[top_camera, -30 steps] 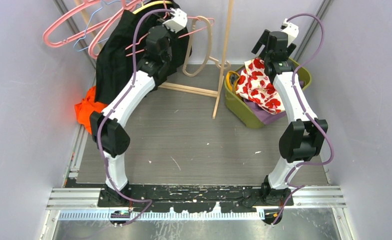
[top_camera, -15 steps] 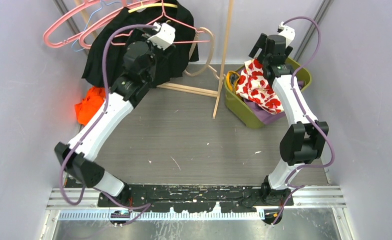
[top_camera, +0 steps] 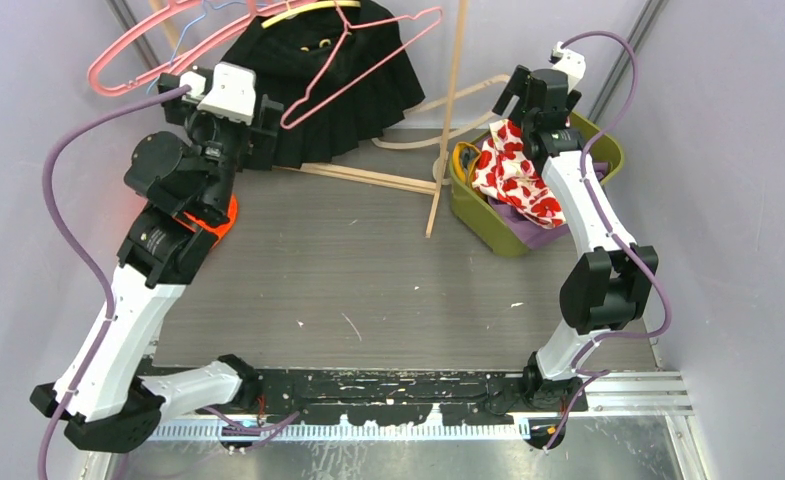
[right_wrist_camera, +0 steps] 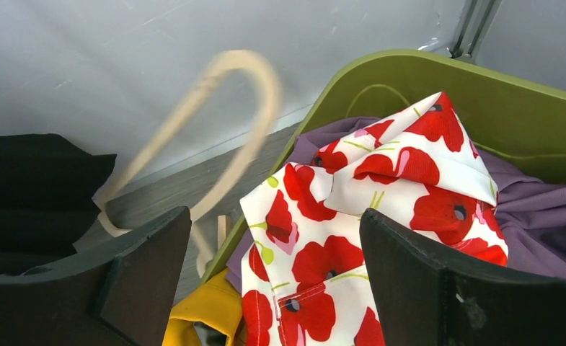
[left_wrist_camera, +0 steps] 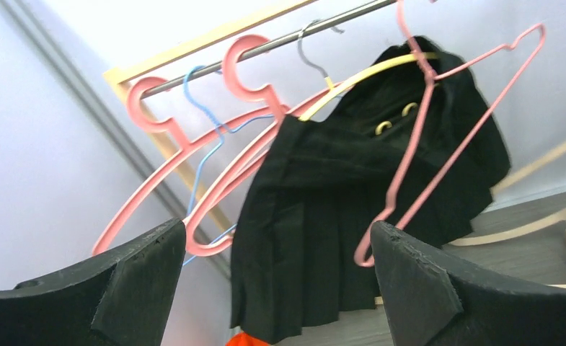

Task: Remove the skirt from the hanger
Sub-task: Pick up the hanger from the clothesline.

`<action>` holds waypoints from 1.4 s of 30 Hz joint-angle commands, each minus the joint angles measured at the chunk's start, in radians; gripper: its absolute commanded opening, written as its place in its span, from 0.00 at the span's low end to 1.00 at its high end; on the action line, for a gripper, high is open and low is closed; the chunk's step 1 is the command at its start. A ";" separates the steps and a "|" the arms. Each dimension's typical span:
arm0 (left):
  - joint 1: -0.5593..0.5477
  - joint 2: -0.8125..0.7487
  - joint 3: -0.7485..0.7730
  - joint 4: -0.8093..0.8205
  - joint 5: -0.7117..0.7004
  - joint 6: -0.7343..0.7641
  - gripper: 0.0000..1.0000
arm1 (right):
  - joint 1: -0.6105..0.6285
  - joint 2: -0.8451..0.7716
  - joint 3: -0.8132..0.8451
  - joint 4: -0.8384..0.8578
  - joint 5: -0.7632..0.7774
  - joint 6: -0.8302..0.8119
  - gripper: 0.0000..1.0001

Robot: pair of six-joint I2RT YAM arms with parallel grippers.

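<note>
The black pleated skirt (top_camera: pixel 353 90) hangs on a yellow hanger (top_camera: pixel 298 12) from the rail at the back left. In the left wrist view the skirt (left_wrist_camera: pixel 337 209) fills the middle, draped over the yellow hanger (left_wrist_camera: pixel 370 72), with a pink wire hanger (left_wrist_camera: pixel 438 144) across its front. My left gripper (top_camera: pixel 222 98) is open, to the left of the skirt and apart from it; nothing lies between its jaws (left_wrist_camera: pixel 276 238). The right gripper (top_camera: pixel 533 95) stands open and empty above the basket (right_wrist_camera: pixel 274 220).
Several pink hangers (top_camera: pixel 138 55) and a blue one (left_wrist_camera: pixel 197 94) hang left of the skirt. An orange cloth (top_camera: pixel 213 215) lies below the left gripper. A green basket (top_camera: pixel 608 150) holds a red-poppy cloth (right_wrist_camera: pixel 381 209). A wooden post (top_camera: pixel 446 130) and a beige hanger (right_wrist_camera: pixel 215 108) stand between.
The left arm has swung back and to the left, away from the skirt. The skirt and pink hanger have swung right. The beige hanger is moving. The right arm has barely moved.
</note>
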 commanded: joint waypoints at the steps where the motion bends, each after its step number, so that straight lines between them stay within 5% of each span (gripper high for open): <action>1: 0.006 0.039 -0.028 0.020 -0.142 0.105 0.98 | 0.009 -0.063 0.024 0.044 0.006 -0.009 0.91; 11: 0.260 0.220 0.106 0.001 -0.023 -0.079 0.99 | 0.011 -0.077 0.011 0.052 0.000 -0.004 0.91; 26: 0.295 0.403 0.437 -0.011 0.090 0.034 0.99 | 0.011 -0.059 -0.008 0.069 0.021 -0.016 0.92; 42: 0.419 0.648 0.591 0.041 0.349 -0.218 0.99 | 0.006 -0.027 0.025 0.069 0.060 -0.078 0.93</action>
